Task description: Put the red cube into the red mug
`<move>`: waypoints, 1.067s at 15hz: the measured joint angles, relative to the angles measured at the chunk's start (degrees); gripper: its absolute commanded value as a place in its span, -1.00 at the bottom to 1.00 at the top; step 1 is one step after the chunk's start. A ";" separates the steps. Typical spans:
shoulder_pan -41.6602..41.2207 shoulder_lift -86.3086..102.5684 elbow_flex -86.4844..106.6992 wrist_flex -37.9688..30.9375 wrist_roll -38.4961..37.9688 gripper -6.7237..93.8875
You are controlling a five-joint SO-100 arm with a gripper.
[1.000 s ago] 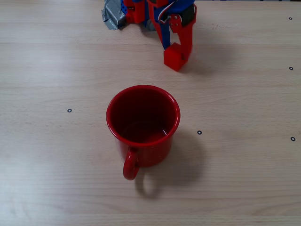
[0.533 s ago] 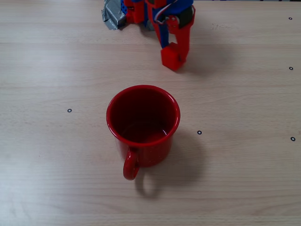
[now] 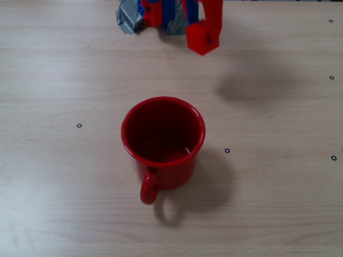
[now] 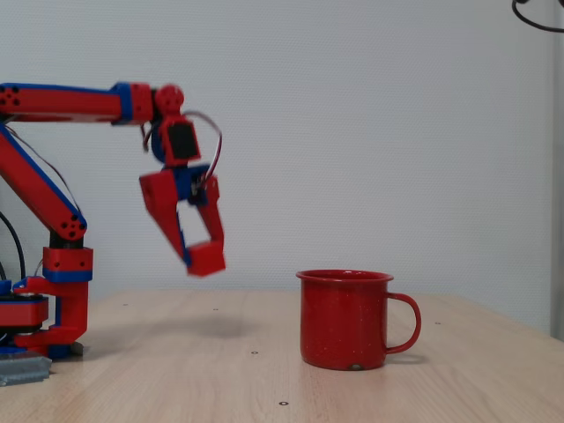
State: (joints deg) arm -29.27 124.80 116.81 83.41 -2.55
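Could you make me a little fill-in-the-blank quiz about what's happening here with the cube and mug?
1. The gripper holds the cube ____ the table, not on it.
2. The mug stands upright and is ____ inside.
3. In the side view, the mug's handle points ____.
4. The cube and mug are both coloured ____.

Missing words: above; empty; right; red

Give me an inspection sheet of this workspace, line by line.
Surface: pale wooden table with small dark ring marks; dry.
Job's things: small red plastic cube held in the air, clear of the table; glossy red enamel mug upright, nothing seen inside it in the overhead fixed view.
Clutter: nothing seen.
Grippers: red and blue gripper, fingers shut on the cube, left of the mug.
Cables: thin wires looped at the wrist; dark cable by the arm base.
Surroundings: plain white wall; grey tape at the base.
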 measured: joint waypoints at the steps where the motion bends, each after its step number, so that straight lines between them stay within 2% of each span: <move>1: 0.09 -1.58 -5.98 4.22 0.79 -0.86; 5: 0.44 -4.83 -21.62 16.26 0.70 -0.86; 7: 1.67 -4.83 -27.51 18.81 1.05 -0.86; 9: 3.69 -6.06 -33.84 18.90 2.64 -0.86; 12: 12.66 -16.79 -45.44 18.81 3.96 -0.86; 16: 20.74 -31.29 -56.51 13.18 3.52 -0.86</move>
State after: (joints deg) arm -8.53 93.52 60.29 96.59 0.97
